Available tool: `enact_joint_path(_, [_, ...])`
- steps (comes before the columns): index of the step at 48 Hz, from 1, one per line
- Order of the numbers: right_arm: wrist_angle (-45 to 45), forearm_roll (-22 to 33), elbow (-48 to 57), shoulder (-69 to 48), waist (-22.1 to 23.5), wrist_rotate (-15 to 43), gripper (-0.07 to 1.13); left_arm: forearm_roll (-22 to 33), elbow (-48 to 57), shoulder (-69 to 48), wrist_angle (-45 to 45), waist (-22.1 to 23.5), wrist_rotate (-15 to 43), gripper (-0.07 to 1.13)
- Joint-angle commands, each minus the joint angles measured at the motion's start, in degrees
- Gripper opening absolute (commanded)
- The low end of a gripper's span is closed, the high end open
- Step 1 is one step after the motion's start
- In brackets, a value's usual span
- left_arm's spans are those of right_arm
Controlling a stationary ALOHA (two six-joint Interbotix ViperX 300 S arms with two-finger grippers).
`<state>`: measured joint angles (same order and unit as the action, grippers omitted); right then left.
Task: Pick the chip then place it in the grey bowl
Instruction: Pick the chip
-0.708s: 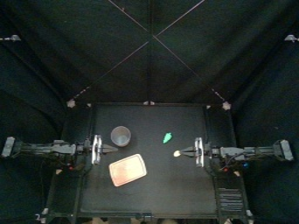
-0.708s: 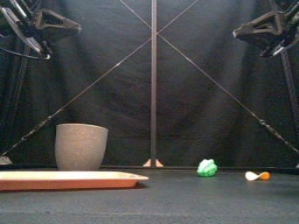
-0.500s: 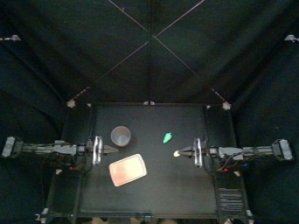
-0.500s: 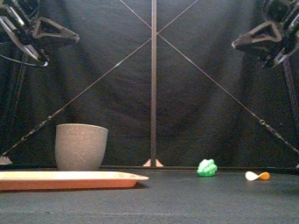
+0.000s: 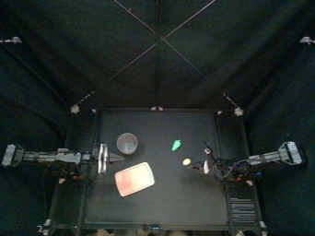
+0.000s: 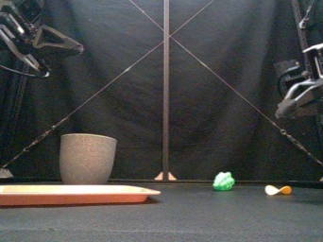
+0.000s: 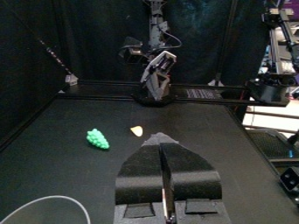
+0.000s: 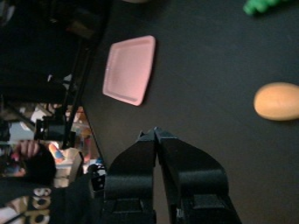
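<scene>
Right claw (image 8: 156,133) has dropped and angled toward the chip (image 5: 187,162), which lies on the bench (image 5: 172,198) right of centre in the top view, well apart from the grey bowl (image 5: 127,142). We note both claws pressed together. The left claw (image 7: 162,140) is parked at mid-left, clear of the approach.

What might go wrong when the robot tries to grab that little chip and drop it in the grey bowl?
1. The right gripper has its jaws shut near the chip; unless they open first, it may just shove the chip away.
2. The grey bowl stands tall across the table, on the left, so the small chip could slip out on the way or hit the rim.
</scene>
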<state>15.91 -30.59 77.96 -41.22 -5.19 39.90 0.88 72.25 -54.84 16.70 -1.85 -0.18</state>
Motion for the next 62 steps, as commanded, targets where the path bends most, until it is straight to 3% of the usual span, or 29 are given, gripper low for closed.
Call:
enact_joint_path(1, [-1.3, -2.7, -0.4, 3.4, 0.2, 4.9, 0.11, 0.0, -0.4, 0.3, 0.3, -0.3, 0.0, 0.00])
enact_joint_path(10, [-1.9, -4.5, -1.7, 9.0, 0.5, 11.3, 0.33, -0.1, -0.1, 0.3, 0.2, -0.7, 0.1, 0.00])
enact_joint_path(21, [-2.5, -5.3, -1.8, 11.4, 4.6, 16.8, 0.79, -0.2, 0.4, 0.3, 0.1, -1.6, 0.3, 0.00])
enact_joint_path(27, [-2.7, -5.8, -1.6, 12.0, 7.6, 17.1, 0.93, 0.0, 0.8, 0.3, 0.1, -1.8, 0.2, 0.00])
enact_joint_path(39, [-6.1, -11.3, -3.2, 13.5, 12.1, 17.1, 0.94, 0.0, 1.4, 0.3, 0.1, -1.8, 0.1, 0.00])
enact_joint_path(47, [-7.6, -14.2, -4.8, 18.3, 12.1, 17.1, 0.94, 0.0, 1.7, 0.3, 0.1, -1.8, 0.1, 0.00])
enact_joint_path(62, [-4.8, -14.8, -8.1, 28.3, 13.2, 17.0, 0.94, -0.1, 2.4, 0.0, 0.1, -1.8, 0.1, 0.00])
